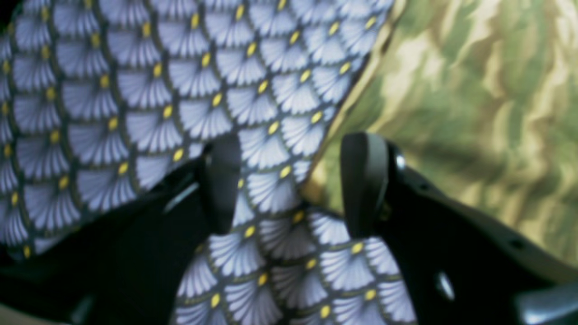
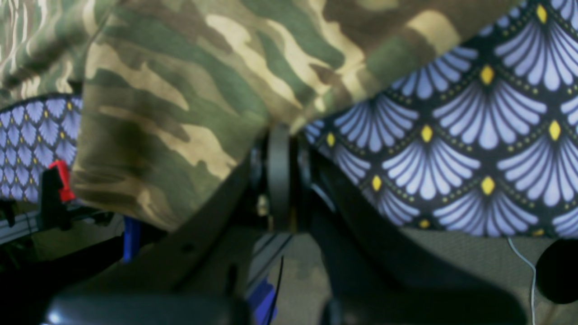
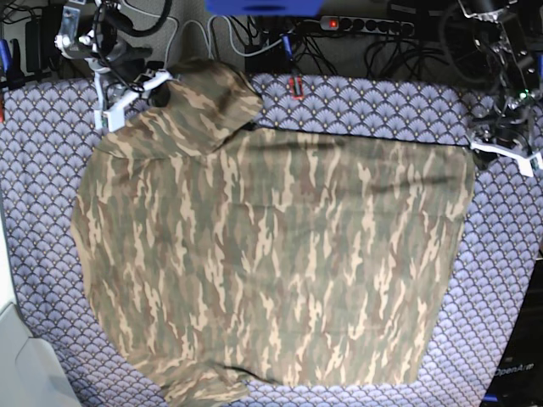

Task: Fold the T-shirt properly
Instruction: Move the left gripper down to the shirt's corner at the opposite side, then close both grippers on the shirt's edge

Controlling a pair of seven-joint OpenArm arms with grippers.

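Purple scale-patterned tablecloth [image 3: 34, 254] carries the T-shirt [image 3: 271, 263] spread across its middle, cables and a power strip [image 3: 365, 24] behind, the left gripper [image 1: 289, 180] parted over the shirt's right edge, the right gripper [image 2: 279, 135] pinching its far-left corner.

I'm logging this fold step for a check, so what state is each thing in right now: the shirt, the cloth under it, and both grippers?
T-shirt: spread mostly flat on the table, one far corner lifted and bunched.
Tablecloth: flat under the shirt.
Right gripper: shut on the T-shirt's edge, holding it up.
Left gripper: open, fingers apart, nothing between them, beside the shirt's edge.
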